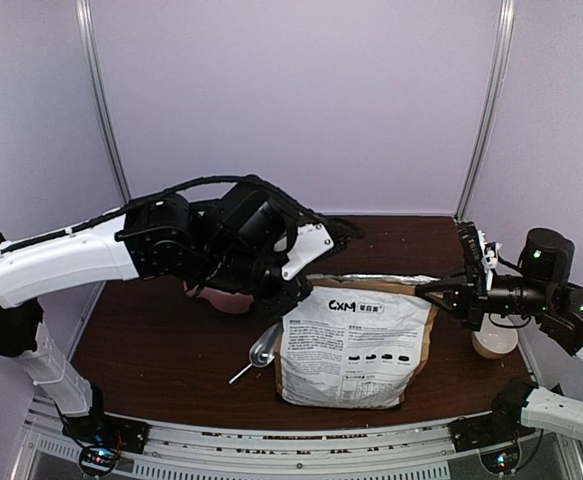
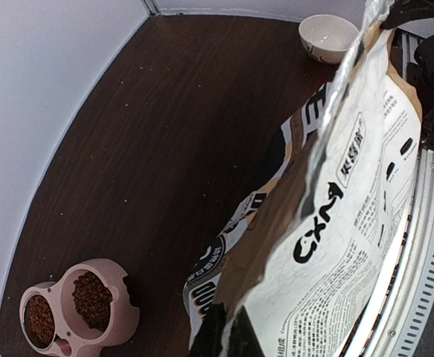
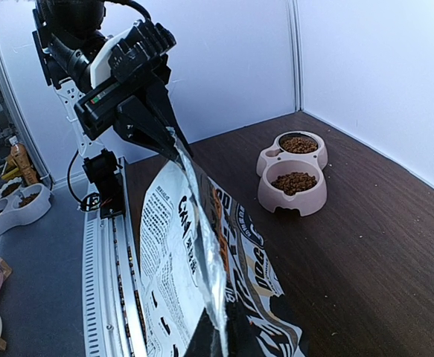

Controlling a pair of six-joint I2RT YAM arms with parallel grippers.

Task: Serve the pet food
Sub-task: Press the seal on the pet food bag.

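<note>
While the top view shows my left gripper [image 1: 299,287] and right gripper [image 1: 429,289] clamped on the top corners of the bag [image 1: 356,345], the left wrist view puts pet food [image 2: 91,290] in both basins of the feeder [image 2: 123,325], the right wrist view agrees, so I judge serving done and the next move a release that keeps the bag upright

The bag [image 1: 356,340] stands on the worktop [image 1: 151,330], near its front edge. The left tool [image 3: 170,137] sits at the bag's top left corner and the right tool [image 1: 423,289] at its top right corner, each clamped on the rim. The scoop [image 1: 261,350] lies just left of the bag. The feeder [image 3: 291,199] stands behind and left of the bag, with kibble [image 3: 294,181] in its 2 basins. The bowl [image 2: 327,36] stands right of the bag.
</note>
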